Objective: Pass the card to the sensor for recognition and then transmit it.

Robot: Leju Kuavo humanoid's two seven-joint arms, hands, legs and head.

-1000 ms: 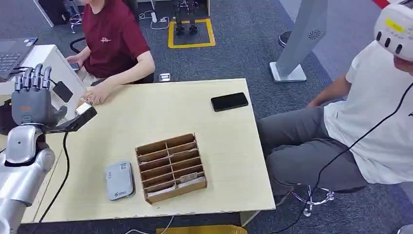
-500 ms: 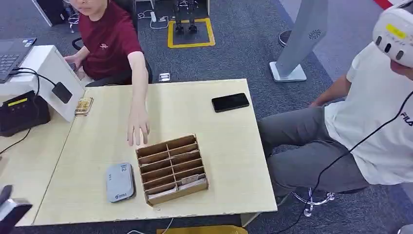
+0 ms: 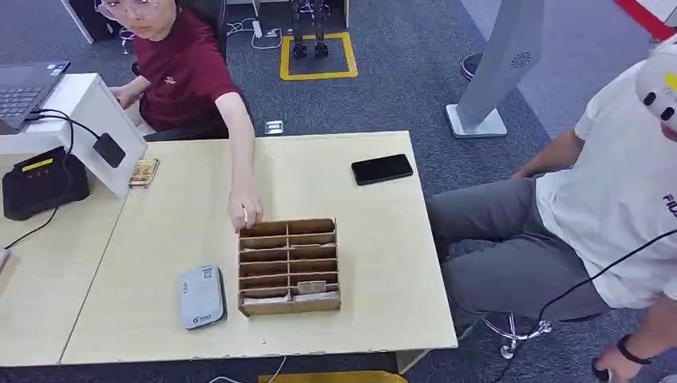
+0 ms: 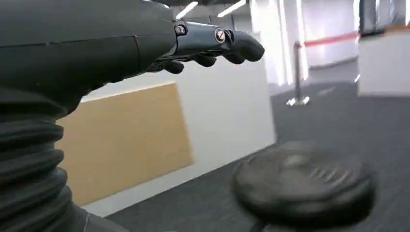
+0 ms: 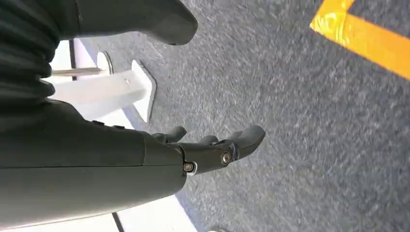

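I stood in what looked like an office or test lab: grey carpet (image 3: 399,88) marked with a yellow taped square (image 3: 316,56), a pale wooden tabletop (image 3: 160,319), a laptop (image 3: 28,84) on a white stand, a black card terminal (image 3: 44,182) with cables, and two seated people, one wearing a white headset (image 3: 661,84).

A person's hand (image 3: 244,212) rests at the far edge of the wooden slotted organizer (image 3: 289,266) mid-desk (image 3: 375,263). Bare desk lies along the right edge, apart from a phone (image 3: 382,168) near the far right corner.
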